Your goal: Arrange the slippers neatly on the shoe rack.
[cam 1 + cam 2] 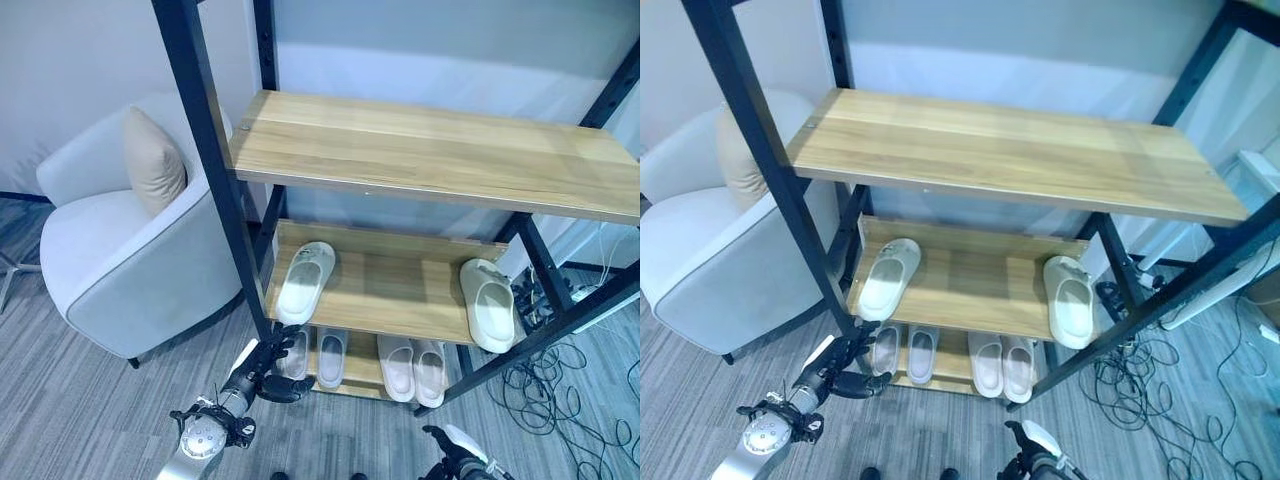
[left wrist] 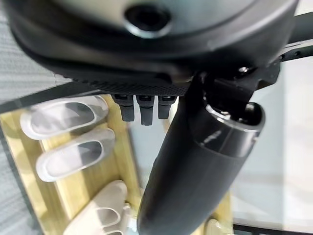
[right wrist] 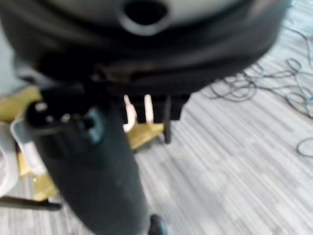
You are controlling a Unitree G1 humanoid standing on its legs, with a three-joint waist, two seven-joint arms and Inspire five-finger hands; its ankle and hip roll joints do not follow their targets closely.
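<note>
- Nearest the head camera, the right hand (image 1: 452, 452) shows at the bottom edge over the grey striped floor (image 1: 90, 400); its own wrist view shows the thumb and a row of short finger ends with nothing between them, but whether those fingers are straight or curled I cannot tell.
- Left hand (image 1: 268, 372) reaches toward the lower left corner of the shoe rack (image 1: 205, 150), just beside the front left post. Its fingers (image 2: 141, 108) look relaxed and hold nothing.
- On the bottom shelf (image 1: 362, 372) lie four slippers: a grey pair (image 1: 315, 356) at the left, touching or nearly touching the left hand, and a pinkish pair (image 1: 414, 366) at the right, each pair side by side with heels pointing out.
- On the middle shelf (image 1: 390, 285) lie two pale green slippers, well apart. One green slipper (image 1: 306, 281) rests at the left front, slightly tilted; the other green slipper (image 1: 488, 303) rests at the right front edge, its heel overhanging the board.
- Above them, the top shelf (image 1: 430, 150) is bare wood.
- Left of the rack stands a white armchair (image 1: 125, 260) with a beige cushion (image 1: 152, 160) leaning on its back.
- Right of the rack, loose cables (image 1: 560, 375) lie coiled on the floor.
</note>
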